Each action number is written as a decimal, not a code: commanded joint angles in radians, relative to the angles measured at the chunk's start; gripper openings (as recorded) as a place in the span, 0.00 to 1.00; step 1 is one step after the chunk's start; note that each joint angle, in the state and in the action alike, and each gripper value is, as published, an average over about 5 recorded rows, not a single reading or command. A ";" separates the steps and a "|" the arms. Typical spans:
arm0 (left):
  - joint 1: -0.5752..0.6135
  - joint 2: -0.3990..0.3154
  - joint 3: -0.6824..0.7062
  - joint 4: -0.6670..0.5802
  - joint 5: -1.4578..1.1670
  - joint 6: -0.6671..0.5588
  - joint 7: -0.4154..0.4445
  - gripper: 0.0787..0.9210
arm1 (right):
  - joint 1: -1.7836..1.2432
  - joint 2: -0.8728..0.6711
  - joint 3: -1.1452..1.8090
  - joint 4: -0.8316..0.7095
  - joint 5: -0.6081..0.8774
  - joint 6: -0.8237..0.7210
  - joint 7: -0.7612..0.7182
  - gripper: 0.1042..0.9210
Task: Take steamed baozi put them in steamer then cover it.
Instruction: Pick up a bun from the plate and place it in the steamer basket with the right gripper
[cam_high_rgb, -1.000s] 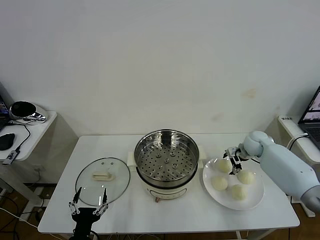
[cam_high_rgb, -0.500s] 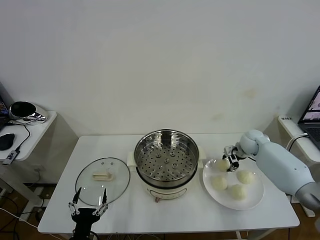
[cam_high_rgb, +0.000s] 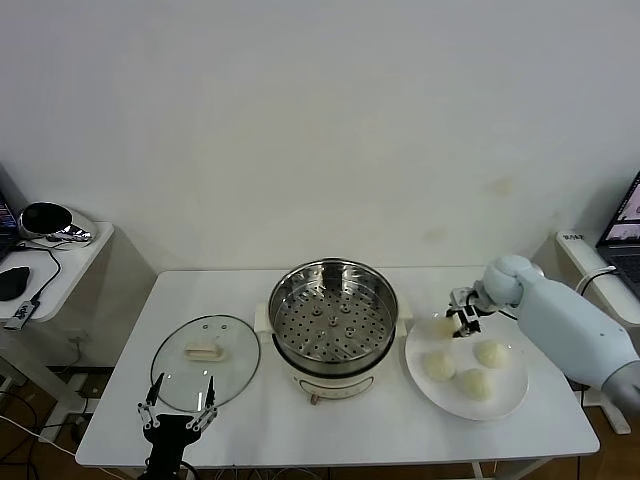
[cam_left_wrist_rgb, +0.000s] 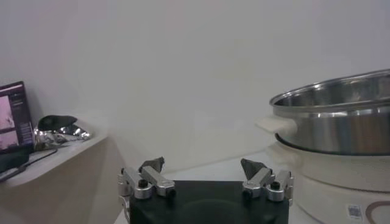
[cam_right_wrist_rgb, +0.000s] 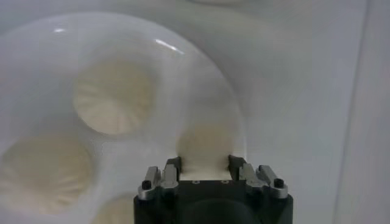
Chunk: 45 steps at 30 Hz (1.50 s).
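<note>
left gripper (cam_high_rgb: 178, 412) parked raised above the near-left edge of the worktop (cam_high_rgb: 350, 430), fingers (cam_left_wrist_rgb: 152, 165) spread apart, holding nothing, likely waiting for the lid step. just beyond it the cover (cam_high_rgb: 205, 349) lies flat on the worktop, clear glass disc with metal rim and a cream oblong handle at centre, set well clear of the pot so loading stays open. in the middle sits the steamer (cam_high_rgb: 333, 325), round shiny steel pot on a white base with side handles, perforated tray inside bare, no buns in it yet. to its right, just beside it, a flat round white plate (cam_high_rgb: 503, 395) carries the steamed baozi (cam_high_rgb: 440, 366), smooth cream-white rounds with faint pleats in the right wrist view. three sit free on the plate; the fourth bun (cam_right_wrist_rgb: 206, 149) is at the plate's far-left edge, nearest the steamer, with the right gripper (cam_high_rgb: 462, 319) on it. right wrist view shows the fingers (cam_right_wrist_rgb: 172, 167) closed in on either side of that bun, touching its soft sides, so it looks grasped, though whether it is lifted off the plate i cannot tell. the grip looks light, which suits soft dough that dents easily. judged stage: first bun pick, nothing transferred; next move needs a lift and a short carry left over the pot rim.
</note>
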 joint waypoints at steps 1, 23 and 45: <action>-0.001 0.002 0.005 -0.001 -0.002 0.001 0.001 0.88 | 0.116 -0.130 -0.085 0.158 0.125 -0.008 -0.007 0.50; -0.002 0.028 -0.009 -0.011 -0.046 -0.012 0.006 0.88 | 0.768 0.144 -0.584 0.211 0.549 0.138 -0.009 0.51; -0.015 0.018 -0.050 -0.002 -0.053 -0.010 0.009 0.88 | 0.587 0.473 -0.655 0.014 0.152 0.515 0.065 0.55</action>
